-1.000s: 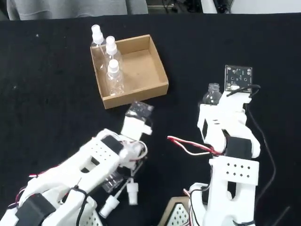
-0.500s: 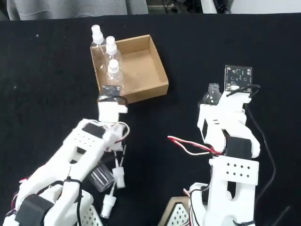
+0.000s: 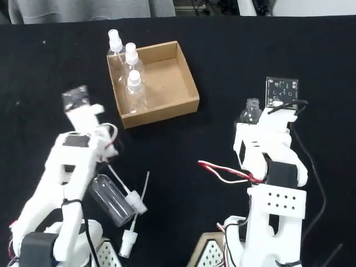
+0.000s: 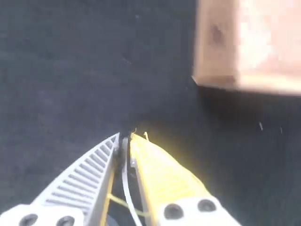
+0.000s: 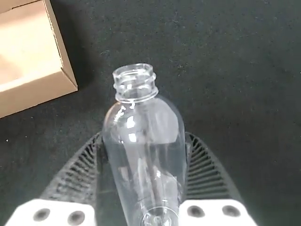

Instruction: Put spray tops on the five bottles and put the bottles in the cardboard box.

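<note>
The clear plastic bottle with an open neck [image 5: 141, 113] wore no top and was clamped by the right gripper [image 5: 143, 141], whose fingers [image 5: 202, 165] hugged its body on both sides. It stood upright, well apart from the brown cardboard box [image 3: 186, 83]. Inside that box, three clear bottles with white spray tops [image 3: 135, 89] stood along one wall, so by my count three were home and two were to go.

The other bare bottle [image 3: 111, 197] lay on its side on the black surface [image 3: 222, 50], close by the left arm [image 3: 69, 167]. One white spray top with a thin tube [image 3: 137, 202] lay just beside it, and a second loose spray top [image 3: 128, 243] lay nearer the arm's base.

The left gripper [image 4: 124, 137] hung over bare surface near the box's corner, its fingers [image 4: 155, 174] pressed together. A thin pale strand ran down the slit between them, and I couldn't tell what it was.

Here was the danger. That tube looked thin and bendy, so if it were fed in off-line it could catch the rim of the neck and buckle. The lying bottle was round and sat right by the left arm, so any brush from the arm could send it rolling into the loose tops. And a hard push on the held bottle's neck could tip it in the fingers.
</note>
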Robot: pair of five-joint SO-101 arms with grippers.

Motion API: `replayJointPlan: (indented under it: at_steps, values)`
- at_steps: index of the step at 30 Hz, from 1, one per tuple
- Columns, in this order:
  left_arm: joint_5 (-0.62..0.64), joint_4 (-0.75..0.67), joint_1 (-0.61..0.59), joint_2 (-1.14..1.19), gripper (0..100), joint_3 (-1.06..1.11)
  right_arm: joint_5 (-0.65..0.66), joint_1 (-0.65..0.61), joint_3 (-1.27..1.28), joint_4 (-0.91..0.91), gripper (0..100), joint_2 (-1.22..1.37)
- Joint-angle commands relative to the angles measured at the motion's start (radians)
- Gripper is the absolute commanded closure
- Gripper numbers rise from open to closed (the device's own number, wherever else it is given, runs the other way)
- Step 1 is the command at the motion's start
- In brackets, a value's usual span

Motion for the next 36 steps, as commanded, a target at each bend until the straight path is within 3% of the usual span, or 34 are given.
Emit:
replayJointPlan:
  at_steps: [1,10,16,20,31,36]
  values:
    - [0.015,-0.012,-0.099,-0.006,97,-0.064,-0.002,0.015,-0.008,-0.029,93.2,-0.027]
    - [0.008,-0.002,-0.17,-0.008,96,-0.076,-0.002,0.015,-0.007,-0.028,93.2,-0.027]
    - [0.015,0.221,-0.173,-0.008,75,-0.2,0.0,0.015,-0.007,-0.028,93.2,-0.027]
    - [0.0,0.318,-0.173,-0.008,74,-0.282,0.0,0.015,-0.007,-0.028,93.2,-0.027]
    - [-0.308,0.356,-0.17,-0.008,77,-0.346,0.002,0.015,-0.007,-0.029,93.2,-0.027]
    - [-0.407,0.516,-0.142,0.003,77,-0.414,0.005,0.023,-0.007,-0.046,93.2,-0.025]
